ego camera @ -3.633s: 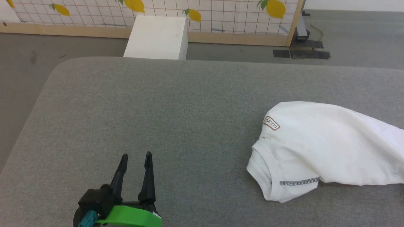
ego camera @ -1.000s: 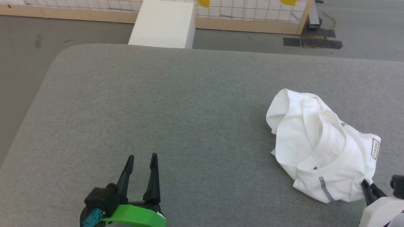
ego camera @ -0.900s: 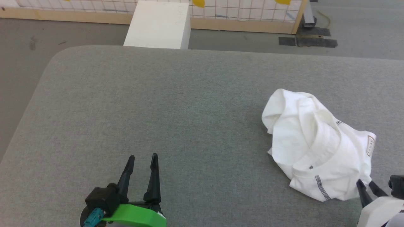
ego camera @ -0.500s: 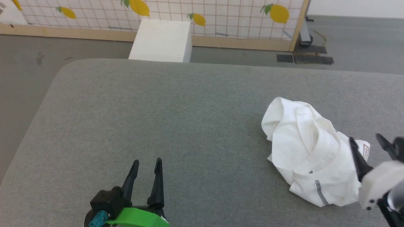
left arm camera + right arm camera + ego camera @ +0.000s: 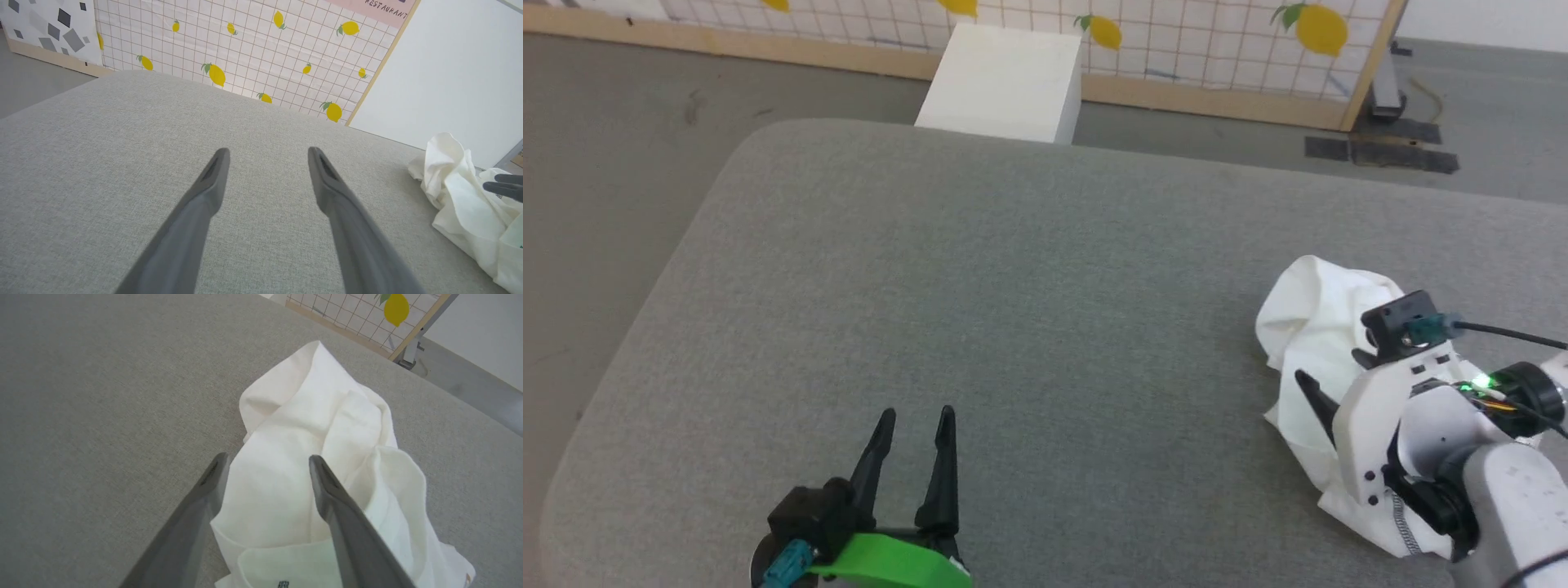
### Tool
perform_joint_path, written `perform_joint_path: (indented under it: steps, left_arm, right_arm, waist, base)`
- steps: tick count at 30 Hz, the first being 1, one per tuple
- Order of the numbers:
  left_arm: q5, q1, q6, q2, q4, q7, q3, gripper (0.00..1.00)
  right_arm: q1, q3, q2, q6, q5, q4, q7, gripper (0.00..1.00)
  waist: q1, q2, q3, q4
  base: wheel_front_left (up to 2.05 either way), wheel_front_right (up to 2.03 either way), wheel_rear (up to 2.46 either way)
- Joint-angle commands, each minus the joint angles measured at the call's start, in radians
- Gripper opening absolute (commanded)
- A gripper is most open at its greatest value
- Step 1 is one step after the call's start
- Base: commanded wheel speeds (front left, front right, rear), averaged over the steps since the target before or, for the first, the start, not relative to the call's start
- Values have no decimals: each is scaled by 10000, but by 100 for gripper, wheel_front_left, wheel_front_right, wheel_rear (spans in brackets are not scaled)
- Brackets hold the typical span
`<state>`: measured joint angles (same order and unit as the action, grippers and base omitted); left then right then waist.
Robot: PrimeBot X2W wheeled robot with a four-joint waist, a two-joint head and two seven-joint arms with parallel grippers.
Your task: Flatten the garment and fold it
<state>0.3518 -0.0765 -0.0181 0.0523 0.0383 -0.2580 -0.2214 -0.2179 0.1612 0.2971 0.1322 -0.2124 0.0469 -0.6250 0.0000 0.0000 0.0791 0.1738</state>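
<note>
Where the grey padded surface (image 5: 1013, 286) runs toward the robot's right, the garment (image 5: 1307, 327) lies in a crumpled white heap, bunched and doubled over itself, with none of it spread flat. In the head view one rounded lobe of cloth stands up at the far end of the heap, and a short run of grey zigzag stitching (image 5: 1401, 523) shows at its near edge, beside the pale forearm. The right gripper (image 5: 267, 459) is right over the heap: in the right wrist view its two dark fingers (image 5: 204, 490) stand spread apart with the near folds of cloth showing between and beyond them, and no cloth is pinched between the tips. Whether the tips touch the fabric cannot be told. In the left wrist view a dark fingertip of that gripper shows at the right edge, against the white cloth. The left gripper (image 5: 916, 412) is well apart from the garment, low over bare grey fabric at the near left of the surface, its fingers also spread and holding nothing. Beyond the far edge of the surface a rigid white box (image 5: 1005, 61) stands on the grey floor (image 5: 605, 122), and behind it runs a wood-framed screen (image 5: 1217, 41) of white grid pattern printed with yellow lemons.
</note>
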Motion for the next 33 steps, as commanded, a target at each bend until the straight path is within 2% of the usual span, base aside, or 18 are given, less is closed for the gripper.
perform_joint_path:
  steps: [1, 8, 9, 10, 11, 12, 19, 26, 27, 28, 29, 30, 33]
  left_arm:
    - [-23, 230, -47, -20, -27, -38, -45, 100]
    - [63, 442, 25, -20, 12, -38, -140, 100]
    - [83, 462, 35, -20, 14, -38, -153, 100]
    - [102, 480, 44, -20, 17, -38, -166, 100]
    - [116, 491, 59, -20, 21, -38, -170, 100]
    - [131, 494, 78, -20, 19, -38, -163, 100]
    - [172, 398, 148, -20, 73, -38, -64, 100]
    - [209, 285, 163, -20, 98, -38, -91, 100]
    - [208, 267, 165, -20, 93, -38, -89, 100]
    - [208, 255, 165, -20, 88, -38, -88, 100]
    - [210, 243, 165, -20, 81, -38, -88, 100]
    - [211, 230, 160, -20, 71, -38, -87, 100]
    - [215, 198, 141, -20, 41, -38, -73, 100]
  right_arm:
    - [-235, 30, -141, -15, 47, 460, 8, 100]
    - [-750, 374, -297, -15, 486, 2476, 4, 100]
    - [-807, 329, -323, -15, 557, 2743, 60, 90]
    - [-860, 302, -342, -15, 629, 2956, 139, 49]
    - [-911, 249, -389, -15, 669, 3082, 271, 22]
    - [-963, 178, -437, -15, 692, 3144, 407, 0]
    - [-1459, 201, -582, -15, 405, 2804, 1110, 0]
    - [-2000, 406, -720, -15, -54, 1805, 1163, 0]
    - [-2042, 366, -743, -15, -33, 1667, 1118, 9]
    - [-2064, 360, -730, -15, 28, 1563, 1081, 29]
    - [-2075, 365, -691, -15, 117, 1449, 1038, 67]
    - [-2069, 336, -655, -15, 193, 1376, 1009, 98]
    - [-1870, 153, -504, -15, 520, 1363, 722, 100]
  waist:
    - [0, 0, 374, 410]
    - [0, 0, 754, 890]
    - [0, 0, 790, 935]
    - [0, 0, 816, 975]
    - [0, 0, 826, 998]
    - [0, 0, 826, 1007]
    - [0, 0, 467, 773]
    - [0, 0, 69, 514]
    - [0, 0, 43, 494]
    - [0, 0, 29, 481]
    - [0, 0, 25, 469]
    - [0, 0, 31, 463]
    - [0, 0, 96, 469]
  base:
    - [0, 0, 0]
    - [0, 0, 0]
    - [0, 0, 0]
    - [0, 0, 0]
    - [0, 0, 0]
    - [0, 0, 0]
    - [0, 0, 0]
    - [0, 0, 0]
    - [0, 0, 0]
    - [0, 0, 0]
    - [0, 0, 0]
    - [0, 0, 0]
    - [0, 0, 0]
